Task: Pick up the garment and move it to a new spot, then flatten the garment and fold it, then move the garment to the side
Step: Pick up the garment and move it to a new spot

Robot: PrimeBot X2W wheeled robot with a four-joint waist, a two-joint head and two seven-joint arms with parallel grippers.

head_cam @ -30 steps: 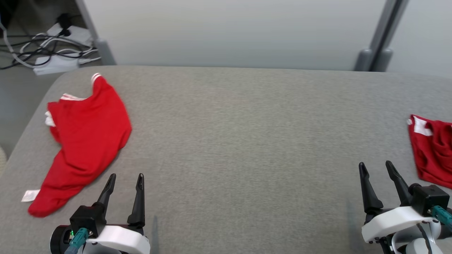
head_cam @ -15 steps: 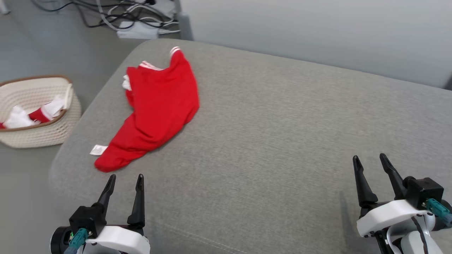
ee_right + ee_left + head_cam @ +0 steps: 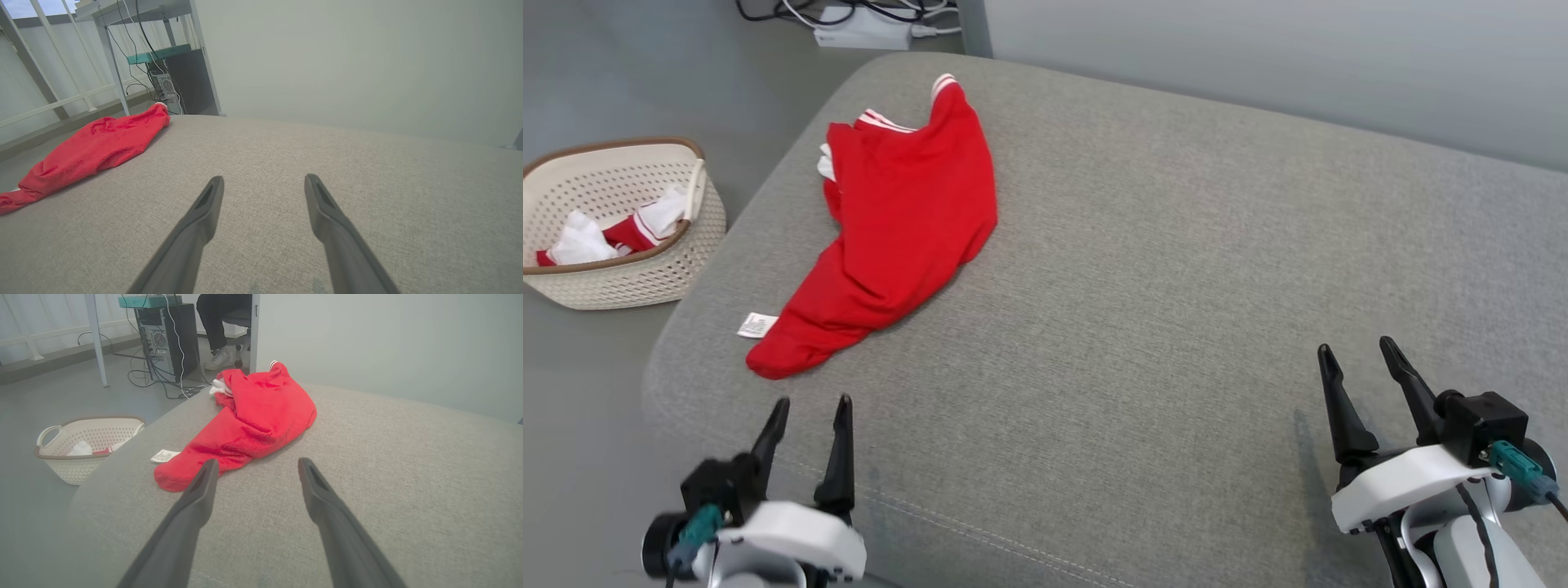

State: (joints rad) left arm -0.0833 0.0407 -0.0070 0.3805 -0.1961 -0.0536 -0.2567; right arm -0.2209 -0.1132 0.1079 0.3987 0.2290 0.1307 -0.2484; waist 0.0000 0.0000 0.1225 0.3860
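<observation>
Though view farther left, garment (image 3: 907,212) unmoved on cushion (image 3: 1176,286).

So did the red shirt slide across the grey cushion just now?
No. The red shirt keeps its shape and place by the left edge of the grey cushion; the camera turned.

Left gripper (image 3: 814,400): 2 long black fingers (image 3: 840,457) tapering to pointed tips, set on a black block (image 3: 723,490). Behind the block, a glossy white rounded shell (image 3: 784,539); a teal connector (image 3: 698,527) at the block's outer side. Right gripper (image 3: 1356,345): same build, with its own teal plug (image 3: 1511,464). In the wrist views the fingers look matte dark grey, with grooved inner faces
</observation>
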